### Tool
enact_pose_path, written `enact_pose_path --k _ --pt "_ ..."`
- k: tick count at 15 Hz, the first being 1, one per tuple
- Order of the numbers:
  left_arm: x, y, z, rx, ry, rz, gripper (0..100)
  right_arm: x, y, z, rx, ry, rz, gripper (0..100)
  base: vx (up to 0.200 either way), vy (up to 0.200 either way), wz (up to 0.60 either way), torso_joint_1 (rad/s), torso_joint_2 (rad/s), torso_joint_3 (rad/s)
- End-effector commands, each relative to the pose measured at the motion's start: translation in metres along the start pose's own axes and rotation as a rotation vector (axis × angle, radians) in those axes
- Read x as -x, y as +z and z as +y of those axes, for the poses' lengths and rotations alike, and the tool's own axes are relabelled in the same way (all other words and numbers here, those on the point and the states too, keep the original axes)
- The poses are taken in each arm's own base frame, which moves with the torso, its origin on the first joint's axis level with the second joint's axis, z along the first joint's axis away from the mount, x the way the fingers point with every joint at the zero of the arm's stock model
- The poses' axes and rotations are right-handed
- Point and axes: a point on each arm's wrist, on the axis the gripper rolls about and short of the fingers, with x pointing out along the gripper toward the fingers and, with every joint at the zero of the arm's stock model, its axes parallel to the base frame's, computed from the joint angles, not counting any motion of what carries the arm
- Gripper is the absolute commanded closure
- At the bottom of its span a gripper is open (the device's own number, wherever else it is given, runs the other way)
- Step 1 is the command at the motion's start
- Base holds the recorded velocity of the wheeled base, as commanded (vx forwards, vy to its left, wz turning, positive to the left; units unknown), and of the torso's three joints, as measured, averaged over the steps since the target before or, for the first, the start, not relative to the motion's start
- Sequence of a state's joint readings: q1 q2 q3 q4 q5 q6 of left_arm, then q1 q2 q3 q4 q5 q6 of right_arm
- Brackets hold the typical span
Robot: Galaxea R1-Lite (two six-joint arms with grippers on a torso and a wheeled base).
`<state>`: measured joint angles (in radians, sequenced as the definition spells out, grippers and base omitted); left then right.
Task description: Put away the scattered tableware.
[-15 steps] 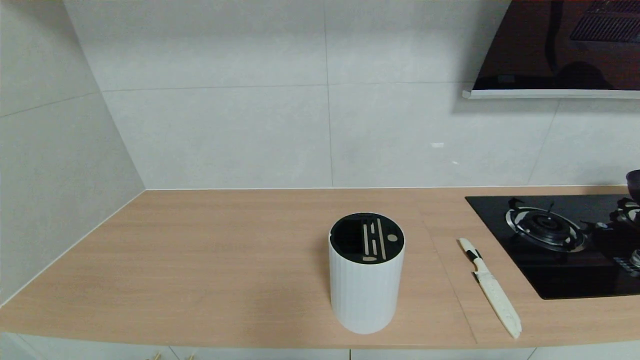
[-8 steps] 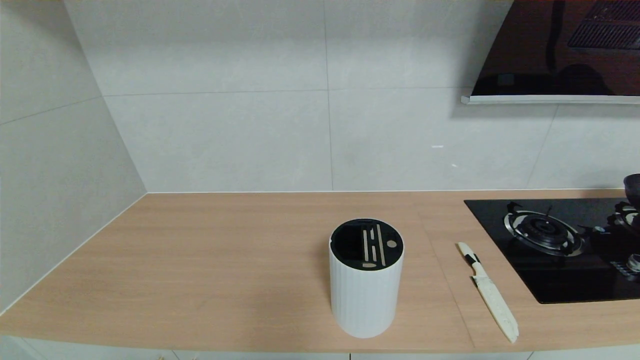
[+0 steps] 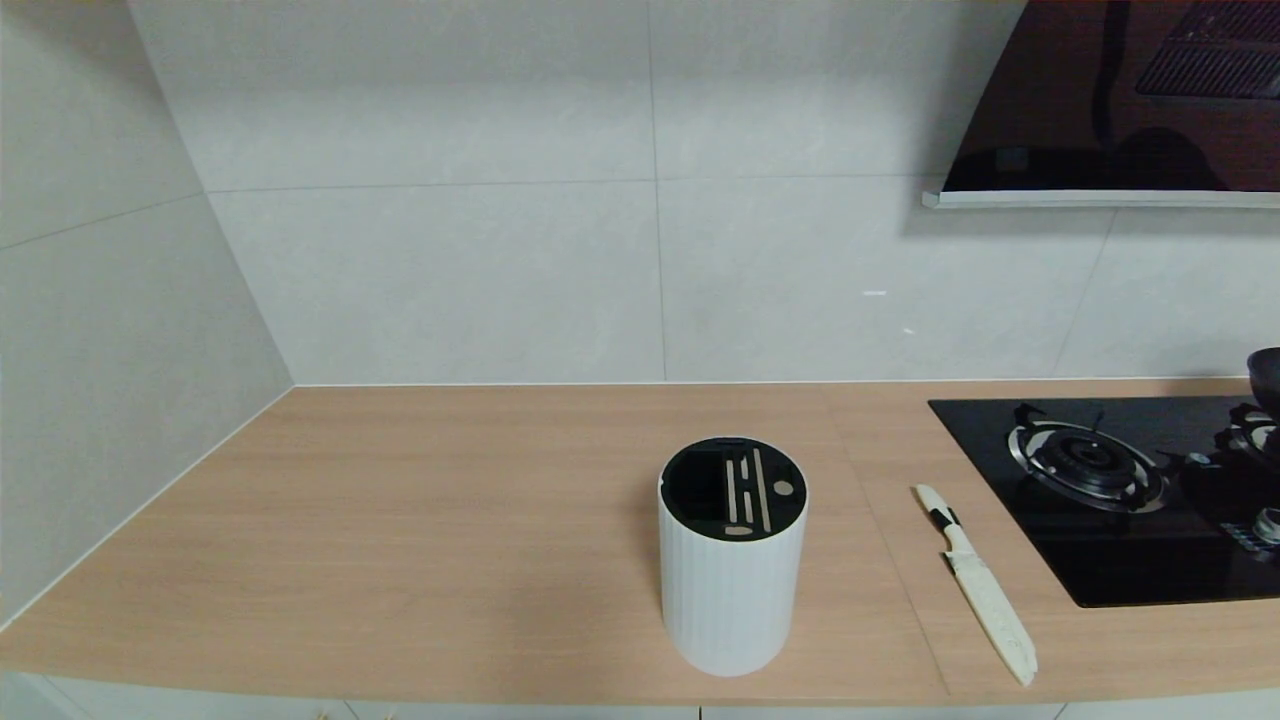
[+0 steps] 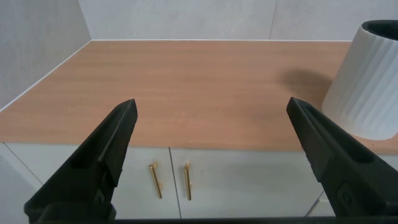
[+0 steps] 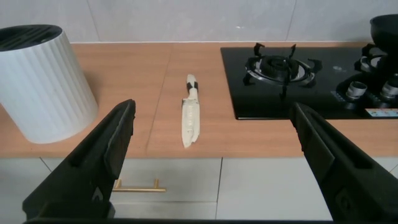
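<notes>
— Knife (image 3: 975, 583) first: where does it lie?

— Flat on the wooden countertop (image 3: 450, 500), at about 3 o'clock from the holder (image 3: 733, 570) in the head view. It is apart from the holder and close to the counter's front edge. The pale blade points toward 5 o'clock, the handle (pale, with a dark band) toward 11 o'clock.

— And the holder itself?

— A white ribbed cylinder, standing upright, with a black slotted top.

— What lies beyond the knife?

— A black gas hob (image 3: 1100, 500) at its 3 o'clock, near but not touching. A dark range hood (image 3: 1120, 100) hangs on the tiled wall, up toward 1 o'clock.

— Now the jaws. Left side?

— The left gripper (image 4: 211, 102) has its jaws spread wide, with nothing held and nothing touched. It hangs off the counter's front edge, over the cabinet doors with their gold handles (image 4: 169, 180). The holder shows beyond one finger.

— Right side?

— Much the same. The right gripper (image 5: 212, 104) is spread just as wide and empty (no contact with anything). The knife shows between its two fingers, farther off on the counter and well apart from them.
</notes>
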<state>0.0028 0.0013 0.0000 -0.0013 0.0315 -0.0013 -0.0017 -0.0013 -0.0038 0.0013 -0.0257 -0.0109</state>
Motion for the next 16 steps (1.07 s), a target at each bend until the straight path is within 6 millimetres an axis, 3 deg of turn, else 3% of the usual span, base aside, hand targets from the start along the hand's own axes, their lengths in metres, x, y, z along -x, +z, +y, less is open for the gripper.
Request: enact_pose_path --k 1,2,5,10,13,14,16 --pt "0.000 0.000 0.000 0.000 0.001 0.000 0 0.008 0.030 0.000 -0.025 0.017 -0.123 0 0.000 0.000 0.00 0.000 0.00 0.000" --pt "0.000 0.000 0.000 0.000 0.001 0.000 0 0.009 0.042 0.000 -0.032 0.060 -0.112 0 0.000 0.000 0.00 0.000 0.00 0.000" --pt "0.000 0.000 0.000 0.000 0.001 0.000 0 -0.017 0.061 0.002 -0.017 0.121 0.074 0 0.000 0.000 0.00 0.000 0.00 0.000" --pt "0.000 0.000 0.000 0.000 0.001 0.000 0 -0.079 0.086 0.008 -0.003 0.189 0.356 0 0.000 0.000 0.00 0.000 0.00 0.000" --pt "0.000 0.000 0.000 0.000 -0.001 0.000 0 -0.115 0.089 0.017 0.010 0.230 0.437 0 0.000 0.000 0.00 0.000 0.00 0.000" --pt "0.000 0.000 0.000 0.000 0.001 0.000 0 -0.137 0.084 0.021 0.011 0.226 0.470 0 0.000 0.000 0.00 0.000 0.00 0.000" --pt "0.000 0.000 0.000 0.000 -0.001 0.000 0 -0.162 0.076 0.025 0.012 0.226 0.496 0 0.000 0.000 0.00 0.000 0.00 0.000"
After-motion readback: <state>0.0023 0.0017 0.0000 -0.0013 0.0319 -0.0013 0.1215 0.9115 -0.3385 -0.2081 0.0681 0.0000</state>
